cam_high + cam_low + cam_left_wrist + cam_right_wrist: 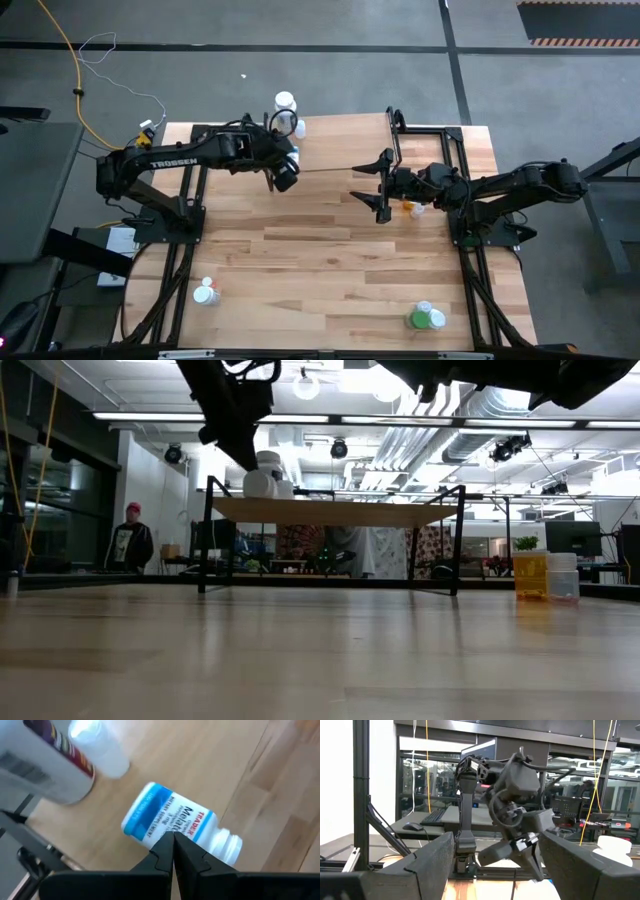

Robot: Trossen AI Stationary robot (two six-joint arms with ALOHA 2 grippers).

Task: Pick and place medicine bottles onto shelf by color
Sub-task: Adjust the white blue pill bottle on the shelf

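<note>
The light-wood shelf stands at the table's far middle. My left gripper is shut over the shelf's left end. Just past its fingertips a white bottle with a blue label lies on its side on the wood. A taller white bottle stands beside it and also shows in the left wrist view. My right gripper is open and empty in front of the shelf's right end, facing the left arm. An orange bottle stands under the right arm. My left gripper's shut fingertips stand over the side of the lying bottle, near its cap end, coming from above. The fingers hide the spot, so I cannot tell whether they touch it. The bottle lies flat on the wood.
A white bottle stands at the table's near left and a green one at the near right. In the low view the orange bottle and a pale one stand at the right. A person stands in the room behind.
</note>
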